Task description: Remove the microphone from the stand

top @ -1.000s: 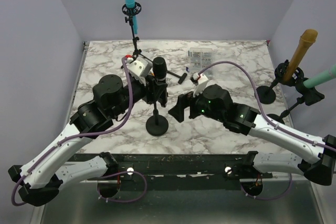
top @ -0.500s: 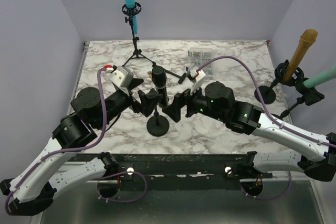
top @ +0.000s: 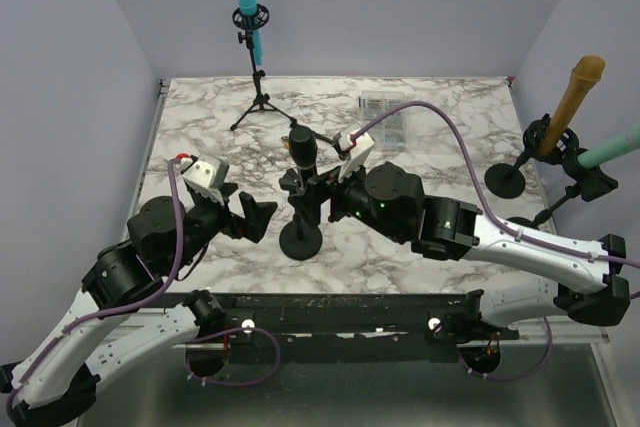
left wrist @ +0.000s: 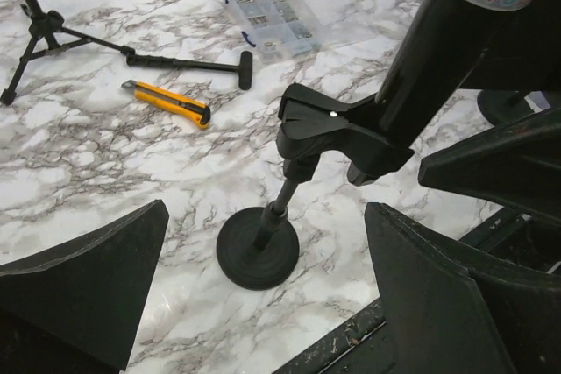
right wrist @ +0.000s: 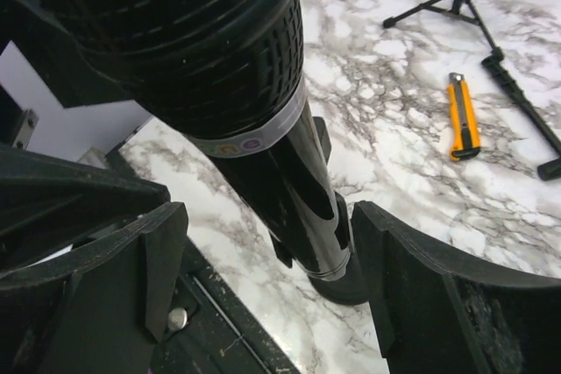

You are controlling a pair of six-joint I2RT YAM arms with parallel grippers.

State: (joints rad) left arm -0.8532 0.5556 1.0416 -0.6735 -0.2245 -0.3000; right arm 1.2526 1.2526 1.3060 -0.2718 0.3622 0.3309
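A black microphone point(top: 303, 151) stands tilted in the clip point(left wrist: 337, 127) of a short black stand with a round base point(top: 300, 240). My right gripper point(top: 318, 193) reaches in from the right. In the right wrist view its jaws straddle the microphone's shiny body point(right wrist: 289, 172), with a gap showing on each side, so the right gripper point(right wrist: 267, 278) is open. My left gripper point(top: 256, 218) sits to the left of the stand, apart from it. In the left wrist view the left gripper point(left wrist: 263, 304) is wide open, with only marble and the stand's base point(left wrist: 257, 254) between its fingers.
A blue microphone on a tripod point(top: 250, 22) stands at the back. A yellow utility knife point(left wrist: 166, 102), a black T-handle tool point(left wrist: 188, 63) and a clear parts box point(top: 384, 111) lie behind the stand. Gold point(top: 574, 92) and teal point(top: 610, 152) microphones stand at the right edge.
My left gripper opened, let go at the stand and drew back to the left and nearer the table's front. My right gripper moved left until its jaws straddled the microphone.
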